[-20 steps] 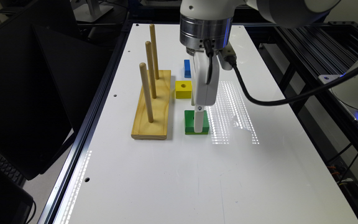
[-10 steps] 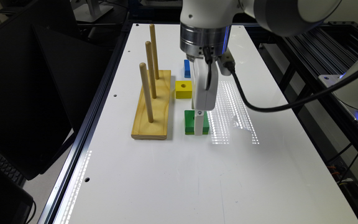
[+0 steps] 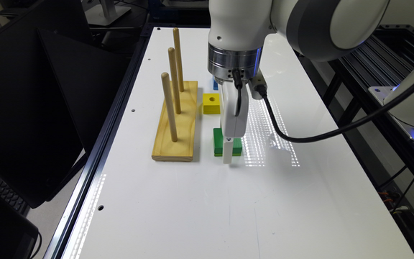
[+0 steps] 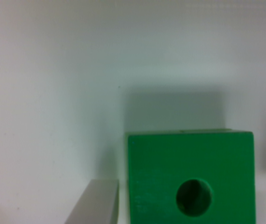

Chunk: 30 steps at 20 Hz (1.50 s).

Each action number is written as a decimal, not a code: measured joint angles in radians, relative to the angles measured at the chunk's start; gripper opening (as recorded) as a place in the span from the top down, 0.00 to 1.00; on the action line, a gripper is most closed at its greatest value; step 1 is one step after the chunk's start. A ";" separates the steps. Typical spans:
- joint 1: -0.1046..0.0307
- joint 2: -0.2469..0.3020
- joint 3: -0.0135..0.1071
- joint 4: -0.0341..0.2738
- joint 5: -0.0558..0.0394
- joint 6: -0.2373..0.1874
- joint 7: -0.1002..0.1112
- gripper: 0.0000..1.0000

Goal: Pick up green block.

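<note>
The green block [image 3: 218,142] lies flat on a yellow-green block, a square with a round hole in its middle. My gripper [image 3: 228,155] has come straight down over it, and one white finger covers part of its near side. In the wrist view the green block [image 4: 170,168] sits between the two fingers [image 4: 97,203] with a narrow gap on each side. The gripper [image 4: 186,207] is open and straddles the block without touching it.
A wooden base [image 3: 176,124] with three upright pegs stands just to the exterior view's left of the block. Behind it are a small yellow block [image 3: 211,103] and a blue block [image 3: 215,85], the latter mostly hidden by the wrist. A black cable [image 3: 300,138] hangs on the right.
The gripper has come down from just above the green block until its fingers sit around it at table height. The block has not moved.
</note>
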 joint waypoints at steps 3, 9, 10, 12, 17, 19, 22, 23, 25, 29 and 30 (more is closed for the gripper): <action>0.000 0.002 0.000 0.001 0.0000 0.000 0.000 0.00; 0.001 0.016 -0.003 0.005 -0.0084 0.010 0.002 0.00; 0.001 0.016 -0.003 0.005 -0.0088 0.010 0.002 0.00; 0.000 0.016 -0.003 0.005 -0.0095 0.010 0.002 1.00; 0.000 0.016 -0.003 0.005 -0.0095 0.010 0.002 1.00; 0.000 0.016 -0.003 0.005 -0.0095 0.010 0.002 1.00; -0.001 0.016 -0.003 0.005 -0.0095 0.010 0.002 1.00; -0.001 0.016 -0.003 0.005 -0.0095 0.010 0.002 1.00; -0.001 0.014 -0.002 0.005 -0.0095 0.010 0.002 1.00; -0.001 0.000 0.000 0.004 -0.0091 0.007 0.002 1.00; -0.001 -0.005 0.001 0.003 -0.0088 0.006 0.002 1.00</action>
